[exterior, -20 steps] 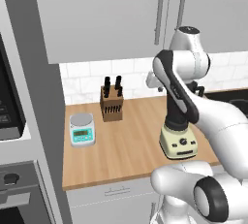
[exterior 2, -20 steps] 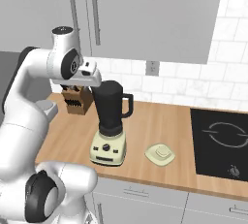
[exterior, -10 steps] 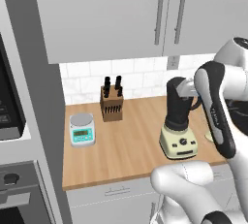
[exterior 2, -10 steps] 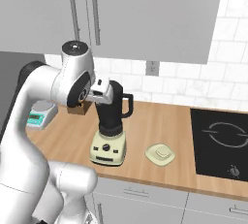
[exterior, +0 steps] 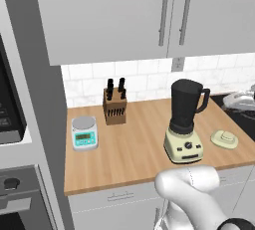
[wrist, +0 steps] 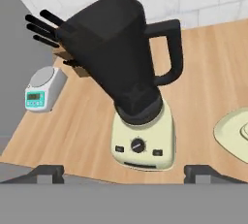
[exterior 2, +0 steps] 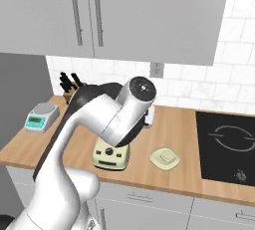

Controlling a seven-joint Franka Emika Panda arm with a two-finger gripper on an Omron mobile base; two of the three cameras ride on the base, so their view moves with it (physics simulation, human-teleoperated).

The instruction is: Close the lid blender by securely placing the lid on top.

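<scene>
1. The blender (exterior: 185, 122) stands upright on the wooden counter (exterior: 134, 149), its dark jar open at the top, handle toward the stove side, and its cream base with knob and buttons facing the front edge.
2. The lid (exterior: 224, 138) lies flat on the counter just beside the blender's base, on the side toward the black cooktop (exterior 2: 228, 147), apart from the base and near the counter's front edge. In the right base view the lid (exterior 2: 165, 158) sits between the blender base and the cooktop.
3. In the hand view the gripper (wrist: 124, 173) looks down on the blender (wrist: 135, 97) from above and in front. Its two dark fingertips (wrist: 47, 173) stand wide apart at the bottom, with nothing between them.
4. The edge of the lid (wrist: 234, 133) shows at the right of the hand view, resting on the wood.
5. A wooden knife block (exterior: 115, 105) stands near the tiled wall, and a teal-and-white kitchen scale (exterior: 84, 132) sits toward the counter's left end, both well apart from the lid.
6. In the right base view the white arm (exterior 2: 107, 124) crosses in front of the blender and hides most of the jar.
</scene>
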